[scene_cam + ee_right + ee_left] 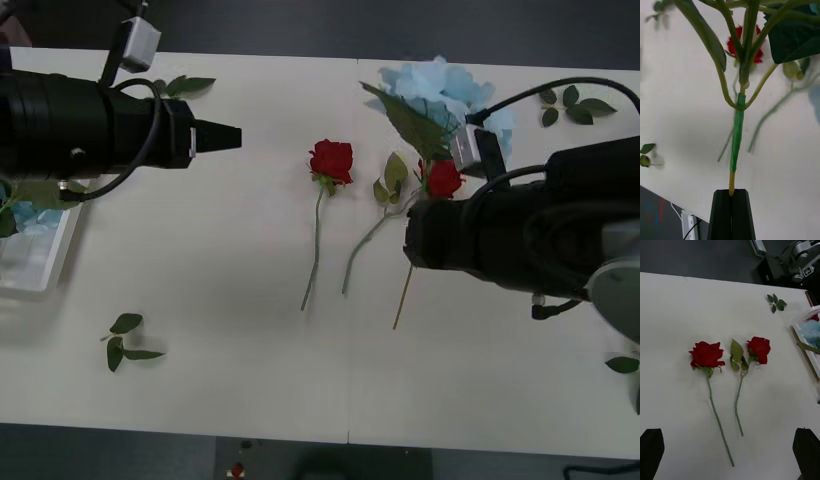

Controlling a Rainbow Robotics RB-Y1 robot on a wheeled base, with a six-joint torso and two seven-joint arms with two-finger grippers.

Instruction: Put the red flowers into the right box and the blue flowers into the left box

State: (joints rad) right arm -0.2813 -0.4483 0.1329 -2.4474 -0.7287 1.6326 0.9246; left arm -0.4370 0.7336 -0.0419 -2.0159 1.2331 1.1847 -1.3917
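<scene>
Right end effector (731,195) black, flat-sided, clamped on thin taped stem of blue flowers (440,90); left end effector (730,450) apart above matte desk (230,300).

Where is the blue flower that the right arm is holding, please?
In the front view the blue flower hangs at the table's far right, above a red rose, its stem clamped in the right gripper.

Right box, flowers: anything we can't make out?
Right box: left wrist view, cut by the edge, contents unclear.
Left box: front view, mostly under the arm of the open left gripper.
Stem in the right gripper: right wrist view, bloom cut off by the edge.
</scene>
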